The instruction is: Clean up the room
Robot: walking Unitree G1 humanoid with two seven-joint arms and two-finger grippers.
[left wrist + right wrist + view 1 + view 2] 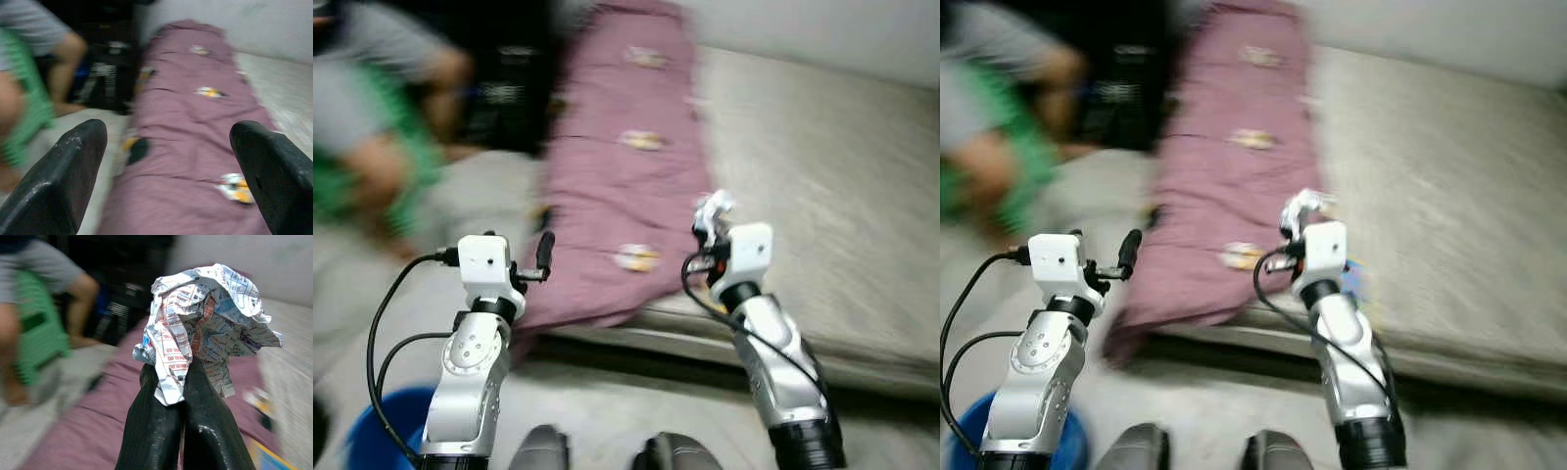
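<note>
A crumpled printed paper (205,318) is pinched between the fingers of my right gripper (183,377), which is shut on it. In the eye views that paper (713,211) shows as a white wad above the right wrist, held over the edge of the mattress (822,196). My left gripper (171,161) is open, its two black fingers (73,166) spread wide and nothing between them, aimed along the purple blanket (195,127). It is raised in front of the blanket's near end (544,253). The views are blurred by motion.
The purple blanket (617,166) with yellow patches lies along the mattress's left side. A person (372,117) sits at the far left by something green (411,147). A blue bin (386,431) stands on the floor by my left arm. A dark object (504,88) stands behind.
</note>
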